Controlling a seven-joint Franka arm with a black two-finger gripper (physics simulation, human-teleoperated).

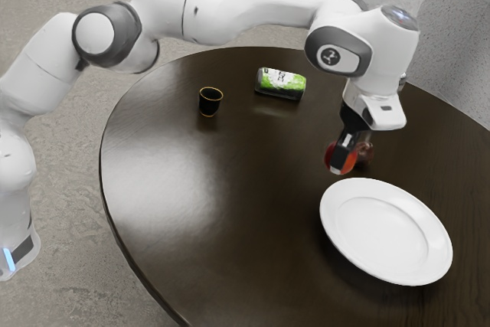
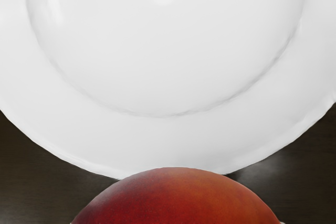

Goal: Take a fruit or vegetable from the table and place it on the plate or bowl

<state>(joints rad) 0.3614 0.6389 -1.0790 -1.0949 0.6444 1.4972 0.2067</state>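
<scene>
Gripping a red-orange peach (image 1: 335, 161) between both black fingers, the Franka arm's gripper (image 1: 341, 155) hangs low over the dark round table (image 1: 191, 181), its jaws closed on the fruit from two sides. The peach sits just beside the rim of the white plate (image 1: 385, 231), toward the exterior view's left, and not over the dish. From the wrist, the peach (image 2: 176, 198) bulges under the hand with the plate (image 2: 163, 51) just past it. A small black cup (image 1: 210, 101) and a green can (image 1: 280, 83) stand well apart.
</scene>
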